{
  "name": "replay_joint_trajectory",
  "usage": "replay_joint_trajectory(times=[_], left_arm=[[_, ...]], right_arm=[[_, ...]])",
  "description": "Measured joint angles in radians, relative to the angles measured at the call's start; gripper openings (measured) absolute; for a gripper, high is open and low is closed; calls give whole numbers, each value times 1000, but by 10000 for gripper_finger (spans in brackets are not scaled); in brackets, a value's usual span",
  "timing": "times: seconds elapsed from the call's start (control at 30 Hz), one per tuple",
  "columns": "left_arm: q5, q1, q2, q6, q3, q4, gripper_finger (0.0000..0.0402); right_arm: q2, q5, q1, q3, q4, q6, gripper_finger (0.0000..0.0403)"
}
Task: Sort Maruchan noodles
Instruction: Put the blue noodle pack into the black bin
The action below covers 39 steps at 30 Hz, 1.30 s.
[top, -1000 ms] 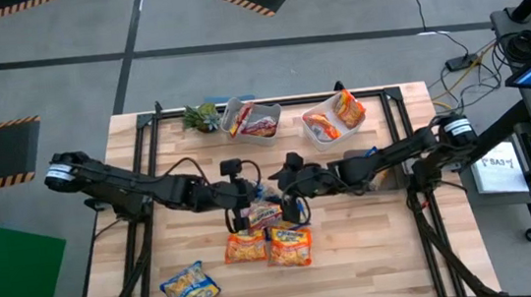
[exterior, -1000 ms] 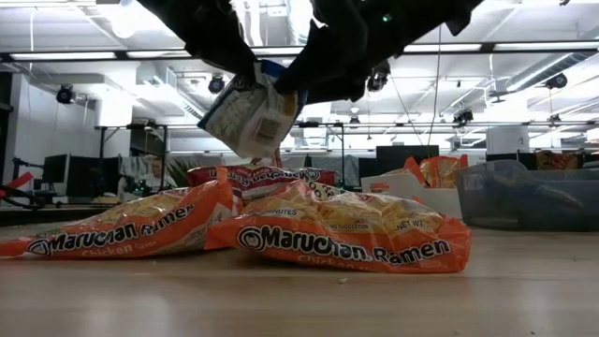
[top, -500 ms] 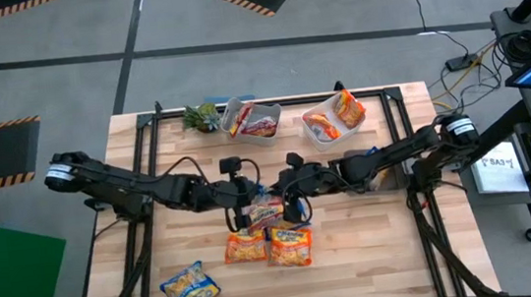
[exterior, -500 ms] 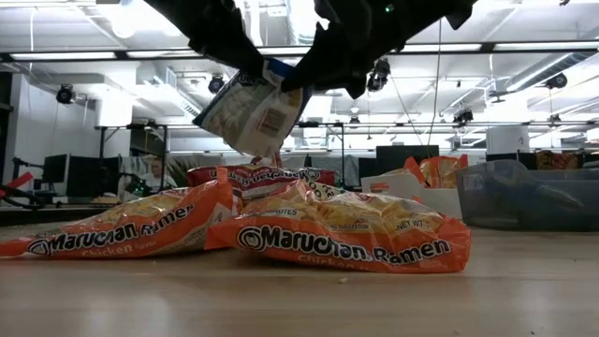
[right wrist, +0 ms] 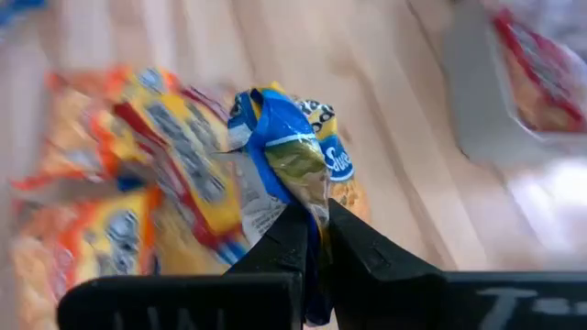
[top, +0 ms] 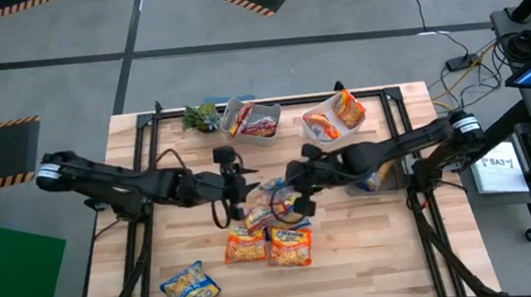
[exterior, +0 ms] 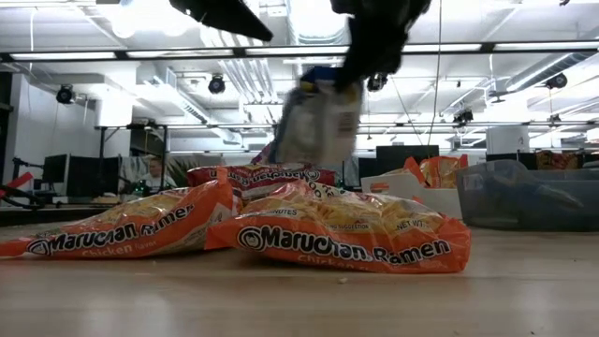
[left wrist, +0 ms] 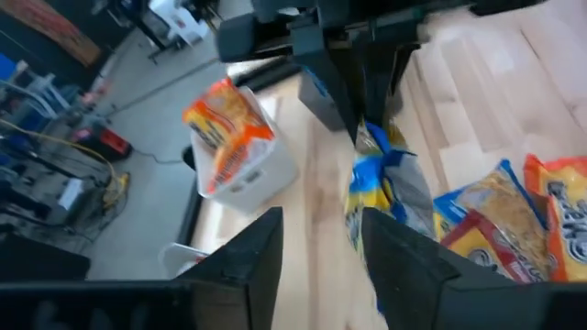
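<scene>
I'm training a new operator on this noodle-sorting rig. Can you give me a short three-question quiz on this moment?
1. Which hand grips the blue-yellow packet?
2. True or false: the left hand is clamped on that packet.
3. The packet hangs: A) in a clear tub; B) above the orange packets; C) beside the plant.

Key: 1. The right hand. 2. False; it is open and apart. 3. B.

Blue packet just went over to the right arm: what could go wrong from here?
The right gripper pinches the blue packet only by a crumpled edge, so it could slip out and land on the orange packets below. It hangs loose and may swing in transit. The left gripper, jaws open, sits close by and could snag it.
</scene>
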Motion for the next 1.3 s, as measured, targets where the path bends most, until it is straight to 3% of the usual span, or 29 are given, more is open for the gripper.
replay_joint_trajectory(times=[0.2,0.4,0.63,0.8,1.0,1.3], left_arm=[[0,8,-43,17,-2,-1,136],[-1,15,-49,57,-2,12,136],[-79,29,-49,86,-3,21,136],[-80,41,-48,85,-4,21,136],[-81,51,-47,63,-12,19,136],[-131,53,-46,58,-24,-9,136]], right_arm=[[-44,40,0,61,-345,156,13],[-161,114,0,61,-548,443,13],[-339,80,0,43,-751,628,13],[-455,66,-2,-10,-918,891,13],[-601,60,1,-168,-828,1112,13],[-686,60,1,-460,-517,1207,13]])
